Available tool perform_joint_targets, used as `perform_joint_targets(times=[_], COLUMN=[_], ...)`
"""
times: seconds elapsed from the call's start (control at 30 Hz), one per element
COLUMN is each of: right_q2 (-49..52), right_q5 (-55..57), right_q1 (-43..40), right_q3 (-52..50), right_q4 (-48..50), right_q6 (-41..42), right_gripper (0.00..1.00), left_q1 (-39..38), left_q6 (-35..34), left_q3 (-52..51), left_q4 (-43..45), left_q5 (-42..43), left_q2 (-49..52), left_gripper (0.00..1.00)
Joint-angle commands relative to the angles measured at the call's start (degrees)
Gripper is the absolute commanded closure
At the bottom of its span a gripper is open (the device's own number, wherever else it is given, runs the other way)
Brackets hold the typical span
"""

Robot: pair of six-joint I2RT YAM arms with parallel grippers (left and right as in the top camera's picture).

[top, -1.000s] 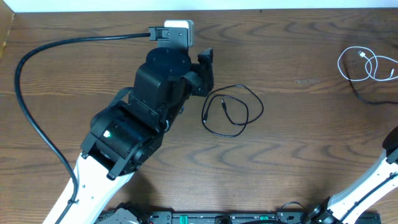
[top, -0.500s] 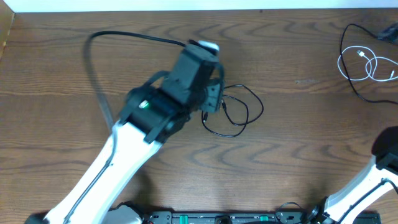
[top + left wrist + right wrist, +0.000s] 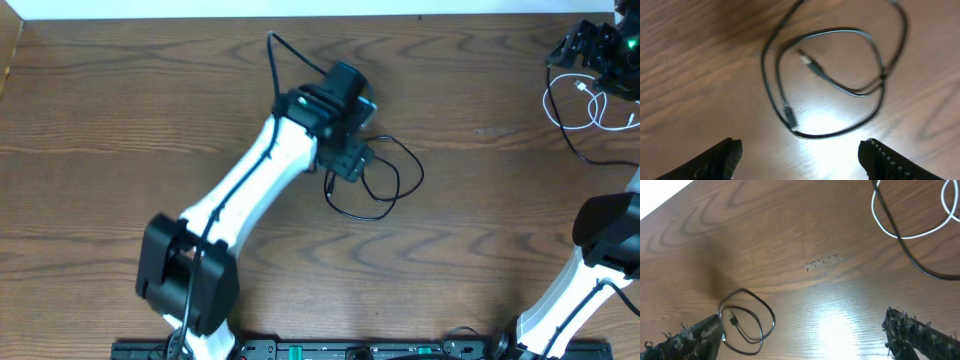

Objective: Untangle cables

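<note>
**Item 1: black cable** (image 3: 421,174). Loc.: centre of table (image 3: 120,120), flat on the wood. Form: loose double loop, strands crossing at one spot. One plug end points into the middle of the loop, and the other lies along its edge (image 3: 790,116) (clearest in the left wrist view). Not held by anything.

**Item 2: white cable** (image 3: 547,103). Loc.: far right corner, well apart from item 1. Form: a few small overlapping loops, with a plug end inside them. A thicker dark wire (image 3: 572,143) crosses its left side; the right wrist view shows both (image 3: 905,237), (image 3: 910,260).

**Item 3: L gripper** (image 3: 350,160). Pos.: over the left edge of the black loop. Fingers spread wide w/ nothing btwn them (image 3: 800,147); the cable lies on the wood well below the tips. Whether it touches the cable: no.

**Item 4: R gripper** (image 3: 590,45). Pos.: far right edge, just beyond the white loops. Fingers apart and empty (image 3: 802,325).

**Misc.:** pale scuff (image 3: 495,130) on the wood btwn the two cables.
</note>
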Motion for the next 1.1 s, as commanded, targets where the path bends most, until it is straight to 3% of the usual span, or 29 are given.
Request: perform_joint_targets(times=[0.0, 0.1, 0.5, 0.6, 0.87, 1.07], right_q2=[-0.4, -0.4, -0.4, -0.4, -0.4, -0.4], right_q5=[0.6, 0.6, 0.6, 0.6, 1.4, 1.4], right_q1=[0.2, 0.2, 0.9, 1.5, 1.7, 1.8], right_q3=[0.4, 0.4, 0.4, 0.4, 0.4, 0.4], right_q4=[-0.1, -0.2, -0.4, 0.0, 0.2, 0.3], right_q6=[-1.3, -1.3, -1.3, -1.3, -1.3, -1.3], right_gripper=[0.01, 0.01, 0.01, 0.01, 0.01, 0.01], left_q1=[4.6, 6.3, 6.3, 6.3, 4.6, 0.2], left_q6=[7.7, 11.4, 11.1, 11.1, 8.6, 2.6], left_q3=[-0.7, -0.7, -0.8, -0.8, -1.0, -3.2], left_q4=[1.6, 2.6, 9.8, 11.7, 12.1, 14.3], left_q5=[4.9, 8.1, 8.5, 8.2, 2.4, -9.0], left_q2=[3.8, 8.4, 16.7, 18.7, 20.5, 22.4], left_gripper=[0.2, 0.2, 0.23, 0.3, 0.45, 0.48])
